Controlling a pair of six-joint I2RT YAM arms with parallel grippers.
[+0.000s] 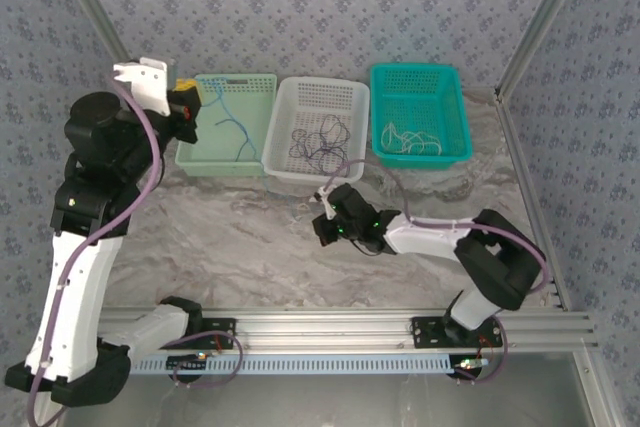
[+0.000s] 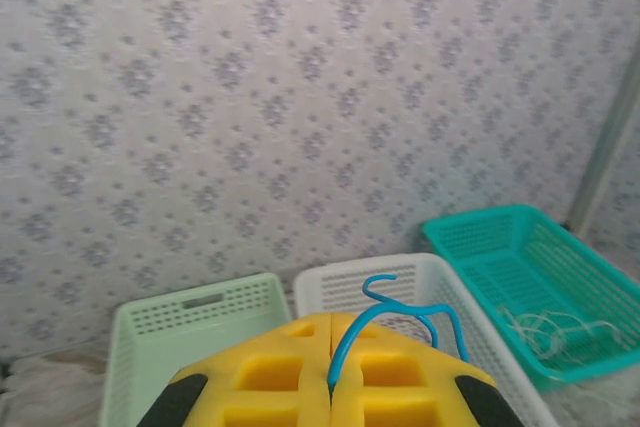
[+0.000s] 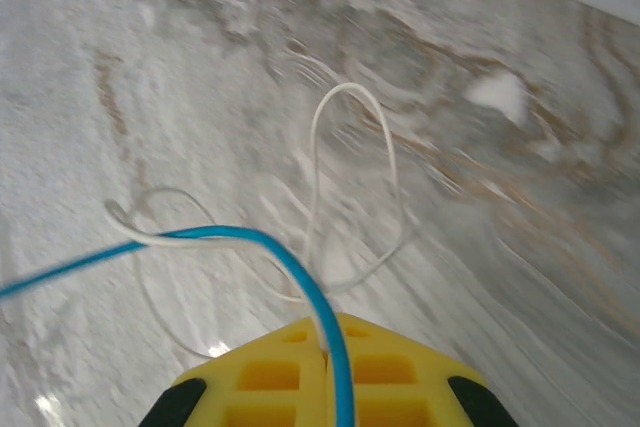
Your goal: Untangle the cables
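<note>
A: Now, what is the gripper status?

B: The left gripper (image 2: 330, 335) is clenched on the blue cable (image 2: 405, 299), which curls up just ahead of its fingertips. The right gripper (image 3: 326, 335) is clenched on the white cable. There is blue cable at its fingertips too; I cannot tell whether it is the same one the left gripper holds.

A: Where is the tangle?

B: Ahead and left of the right gripper. The white cable (image 3: 347, 88) wraps over the blue there, then loops on the worktop (image 3: 520, 247) straight ahead. It also runs in at the fingertips. It is pinched there.

A: What is the procedure?

B: As judged:
1. Hold both grips firm.
2. Draw the right gripper away slowly, along the white line.
3. Watch the crossing. If it tightens, stop and slacken.
4. Leave the white loop flat so it slides free rather than knots.
</note>
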